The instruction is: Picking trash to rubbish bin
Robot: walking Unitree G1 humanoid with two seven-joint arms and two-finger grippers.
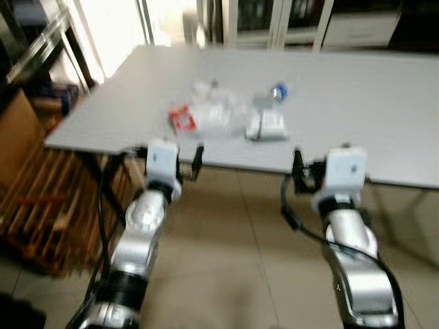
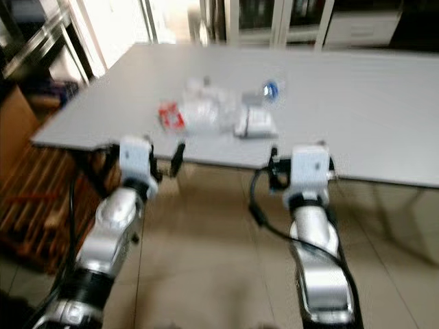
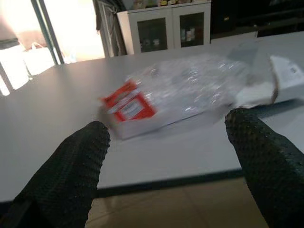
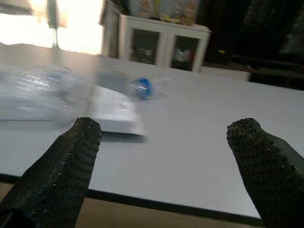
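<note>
Trash pile near table front edge; left gripper, right gripper before edge, jaws apart.

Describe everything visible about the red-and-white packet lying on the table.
The red-and-white packet is a small flat pack with a red face, a white label panel and pale edges; any print is too blurred to read. It lies flat on the grey table near the front edge, at the robot's-left end of the trash cluster. It touches, and seems partly tucked under, the crumpled clear plastic wrap. The open left gripper faces it from short of the table edge, without touching it.
</note>
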